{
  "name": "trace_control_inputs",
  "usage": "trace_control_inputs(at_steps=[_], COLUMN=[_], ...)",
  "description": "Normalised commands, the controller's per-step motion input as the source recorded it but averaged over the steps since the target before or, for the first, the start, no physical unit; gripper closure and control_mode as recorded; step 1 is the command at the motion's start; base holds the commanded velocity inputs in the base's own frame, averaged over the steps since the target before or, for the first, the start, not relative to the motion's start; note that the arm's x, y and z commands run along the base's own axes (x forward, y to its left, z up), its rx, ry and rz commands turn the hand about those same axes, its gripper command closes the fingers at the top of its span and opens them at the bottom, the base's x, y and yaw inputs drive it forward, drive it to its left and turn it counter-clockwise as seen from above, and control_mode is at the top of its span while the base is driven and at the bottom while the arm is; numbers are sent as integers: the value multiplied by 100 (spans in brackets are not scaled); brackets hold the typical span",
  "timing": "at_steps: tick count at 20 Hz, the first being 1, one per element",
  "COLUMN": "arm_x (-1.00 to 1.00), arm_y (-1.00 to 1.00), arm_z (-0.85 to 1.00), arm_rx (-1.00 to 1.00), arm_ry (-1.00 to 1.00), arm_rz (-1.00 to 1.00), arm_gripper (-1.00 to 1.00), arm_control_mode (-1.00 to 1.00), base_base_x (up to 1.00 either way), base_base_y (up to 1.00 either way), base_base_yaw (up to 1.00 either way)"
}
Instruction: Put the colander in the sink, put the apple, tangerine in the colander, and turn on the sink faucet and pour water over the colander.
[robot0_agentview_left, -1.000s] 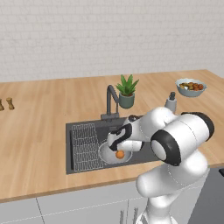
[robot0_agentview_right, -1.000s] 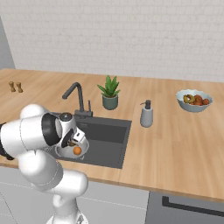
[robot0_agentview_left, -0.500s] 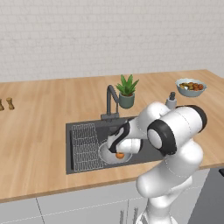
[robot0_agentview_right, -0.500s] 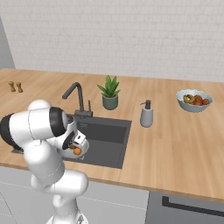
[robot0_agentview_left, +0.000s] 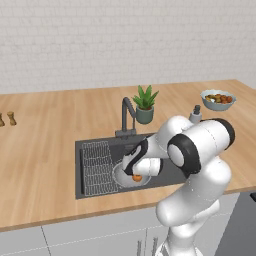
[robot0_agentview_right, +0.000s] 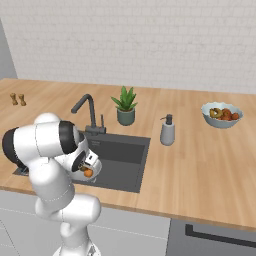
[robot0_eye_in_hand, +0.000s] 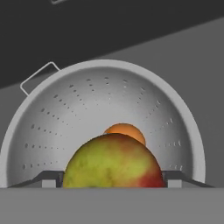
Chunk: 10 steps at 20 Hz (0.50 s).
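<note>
The gripper (robot0_eye_in_hand: 113, 181) hangs low over the colander (robot0_eye_in_hand: 65, 113), at bottom centre of the hand view. Its jaws stand wide, one tip on each side of the apple (robot0_eye_in_hand: 113, 162); whether they press the apple or stand just clear cannot be told. The tangerine (robot0_eye_in_hand: 127, 130) lies in the colander on the near side of the apple, touching it. The colander sits in the sink (robot0_agentview_left: 90, 181), centre of the left base view, beside the wire rack (robot0_agentview_left: 96, 165). The faucet (robot0_agentview_left: 127, 113) stands at the sink's far edge.
</note>
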Motion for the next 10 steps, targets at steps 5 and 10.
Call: trace_control_inputs(at_steps=[5, 10], arm_x=[0, 0], arm_y=[-5, -17], arm_z=[0, 23], arm_rx=[0, 0], arm_ry=[0, -1], arm_rz=[0, 0], arm_gripper=[-100, -100], arm_control_mode=[-100, -100], base_base_x=[0, 0], base_base_y=[0, 0], base_base_yaw=[0, 0])
